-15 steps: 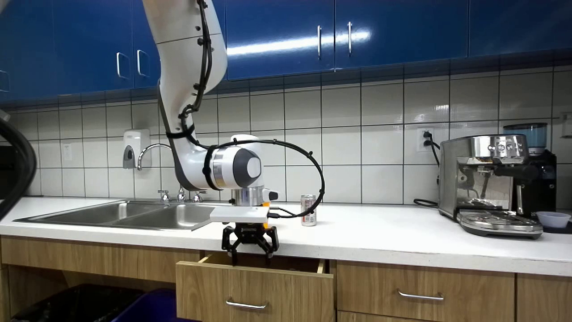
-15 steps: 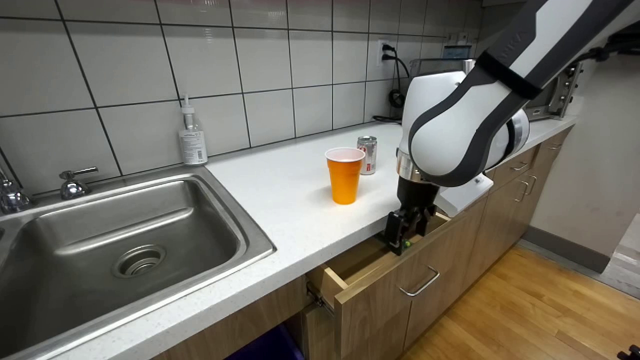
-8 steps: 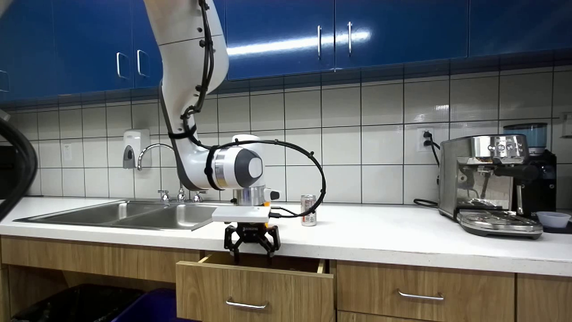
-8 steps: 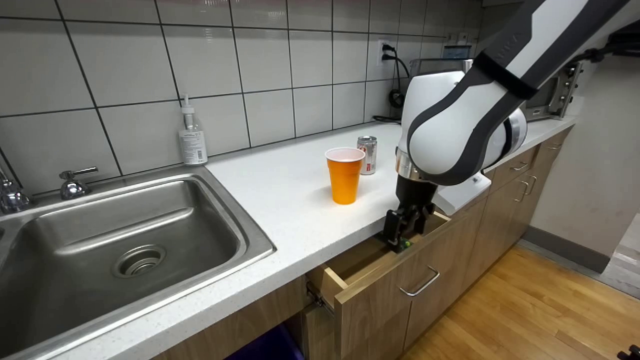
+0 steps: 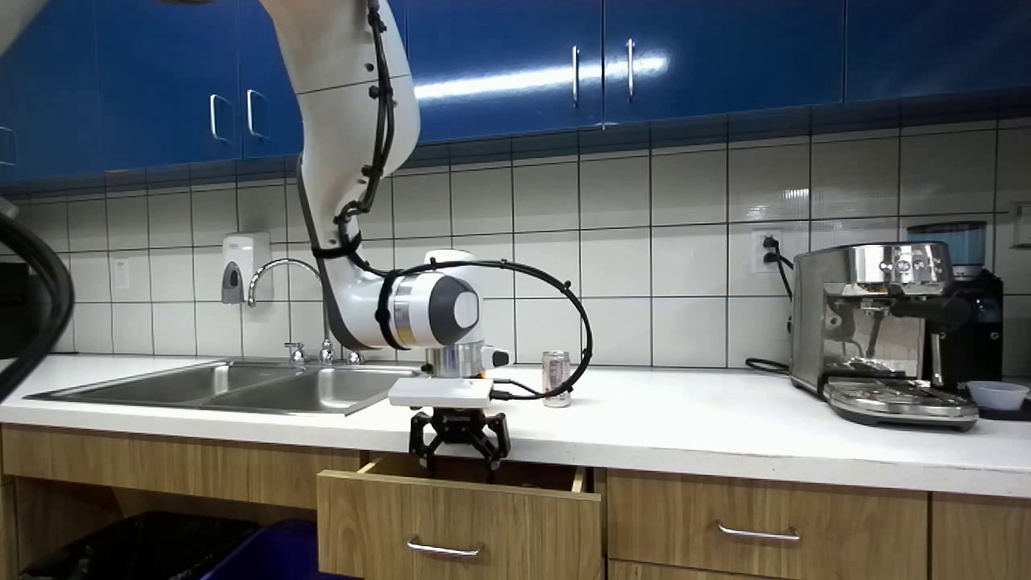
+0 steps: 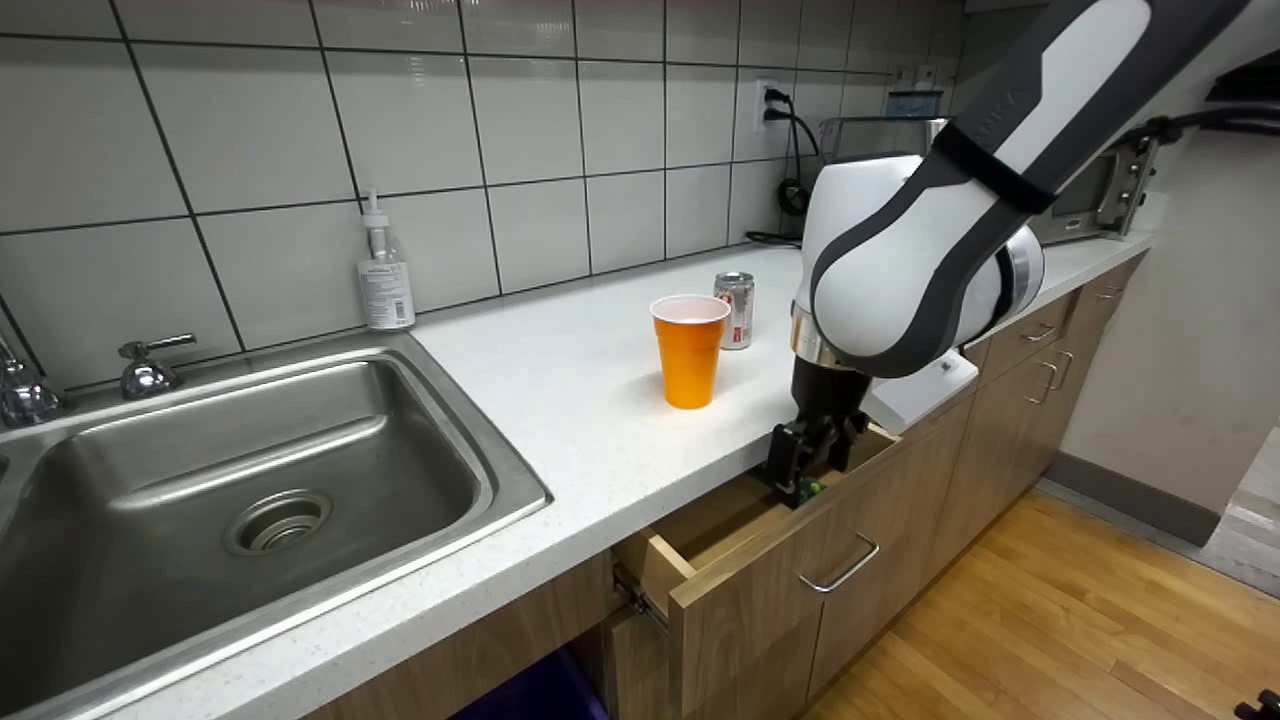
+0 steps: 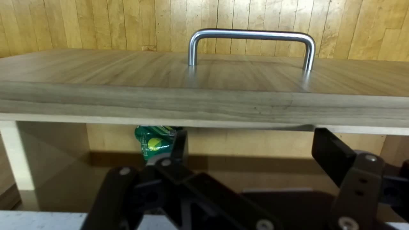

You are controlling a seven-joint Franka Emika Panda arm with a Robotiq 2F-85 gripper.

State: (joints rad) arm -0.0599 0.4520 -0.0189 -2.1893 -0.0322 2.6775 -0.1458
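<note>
My gripper [image 5: 461, 469] is open and points down into the pulled-out wooden drawer [image 5: 459, 515]. The wrist view shows its two black fingers wide apart [image 7: 250, 137] with nothing between them. The drawer front [image 7: 204, 102] with its metal handle [image 7: 250, 34] lies just past the fingertips. A shiny green packet with a yellow spot [image 7: 156, 142] lies in the drawer beside the left finger, which partly covers it. A bit of the green packet [image 6: 814, 488] also shows by the fingers in an exterior view. A dark flat thing [image 7: 287, 201] lies in the drawer, partly hidden; I cannot tell what it is.
An orange cup [image 6: 690, 350] and a silver can [image 6: 735, 310] stand on the white counter [image 6: 560, 400] behind the drawer. A double sink [image 5: 314, 389] is left of the arm. A coffee machine [image 5: 878, 330] stands at the right. Blue cupboards [image 5: 499, 64] hang above.
My gripper has shifted a little to the right in an exterior view, over the drawer, and the arm has dipped slightly. The fingers stay open. The drawer, cup and can have not moved.
</note>
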